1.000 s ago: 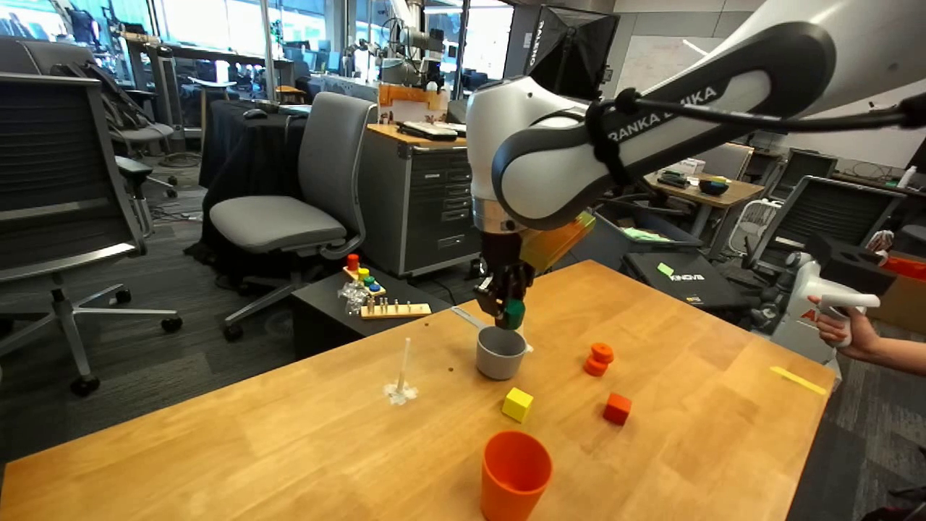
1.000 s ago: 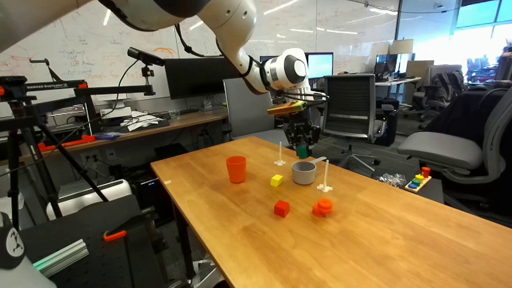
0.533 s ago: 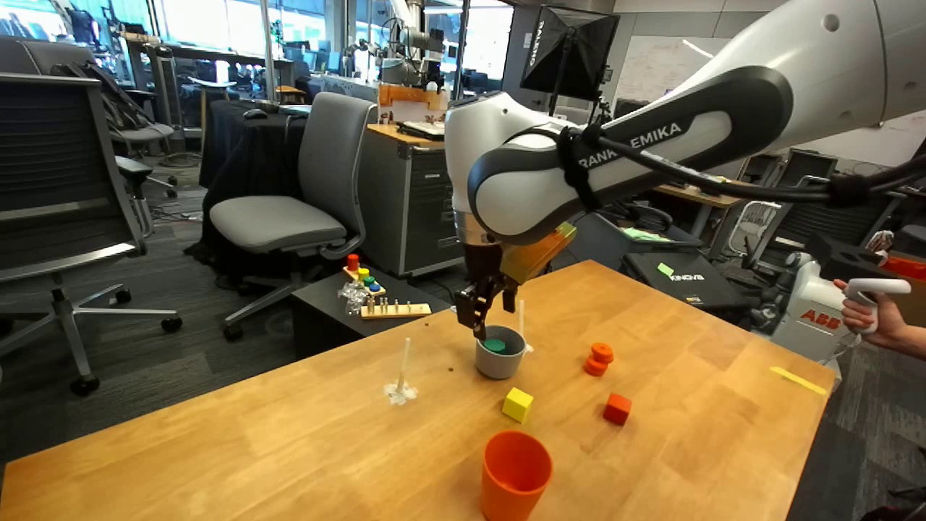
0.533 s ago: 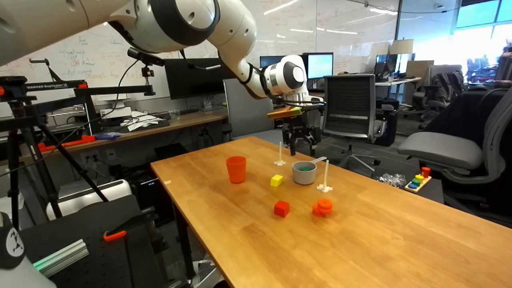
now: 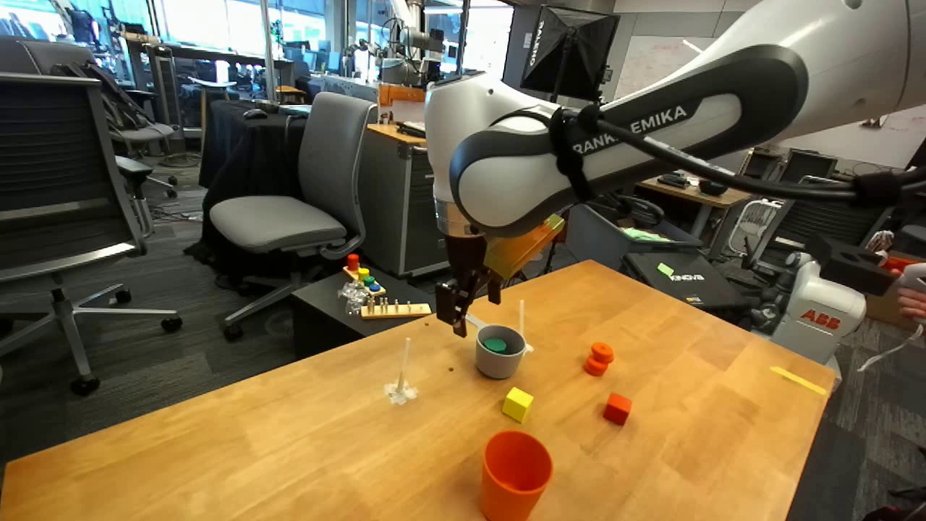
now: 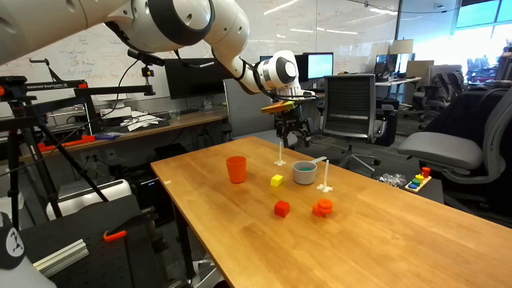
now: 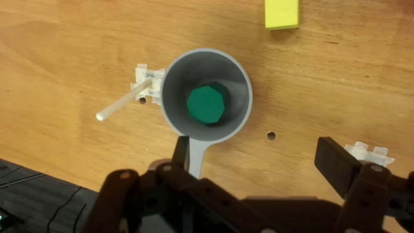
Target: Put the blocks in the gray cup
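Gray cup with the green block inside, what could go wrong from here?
In the wrist view, the open gripper partly hides the handle of the gray cup, so descending might tip it. A white stick stands beside the cup; a sideways move could clip it. The green block takes up room inside, so the yellow block and red block might pile up.

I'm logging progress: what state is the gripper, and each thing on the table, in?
Gripper: open, holding nothing
Gray cup: upright
Green block: inside that cup
Yellow block: loose on the table
Red block: likewise loose
Orange cup: upright
White sticks: upright, taped down
Orange pieces: stacked
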Controlling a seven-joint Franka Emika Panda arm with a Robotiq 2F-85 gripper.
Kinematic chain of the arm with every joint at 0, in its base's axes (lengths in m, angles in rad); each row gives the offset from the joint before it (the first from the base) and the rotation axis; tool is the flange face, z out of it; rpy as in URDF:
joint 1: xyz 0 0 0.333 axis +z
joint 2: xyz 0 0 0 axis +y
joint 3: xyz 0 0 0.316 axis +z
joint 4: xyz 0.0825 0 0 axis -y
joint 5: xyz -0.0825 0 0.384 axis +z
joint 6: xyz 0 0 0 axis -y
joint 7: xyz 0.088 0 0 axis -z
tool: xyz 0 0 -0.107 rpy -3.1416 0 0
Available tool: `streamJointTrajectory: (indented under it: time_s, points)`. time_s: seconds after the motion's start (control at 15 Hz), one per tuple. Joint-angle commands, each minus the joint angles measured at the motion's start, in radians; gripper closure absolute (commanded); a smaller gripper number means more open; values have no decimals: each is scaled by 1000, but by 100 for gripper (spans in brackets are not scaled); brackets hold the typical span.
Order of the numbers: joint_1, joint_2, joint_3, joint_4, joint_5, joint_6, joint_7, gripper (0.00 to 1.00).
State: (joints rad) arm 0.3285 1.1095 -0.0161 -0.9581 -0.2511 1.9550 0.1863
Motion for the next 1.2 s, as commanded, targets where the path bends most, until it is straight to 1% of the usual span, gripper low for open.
streamJointTrajectory:
  time_s: [0.0, 0.2, 0.53, 0.8, 0.93, 1.13]
  points:
    - [17, -49, 3, -51, 5, -11, 32, 0]
    - [19, -97, 3, -154, 6, 15, 66, 0]
    - [13, -197, 11, -390, 14, 82, 116, 0]
    - [23, -268, 7, -561, -13, 184, 112, 0]
    - [18, -284, 11, -618, -19, 244, 91, 0]
    - [-4, -270, 24, -655, 0, 311, 58, 0]
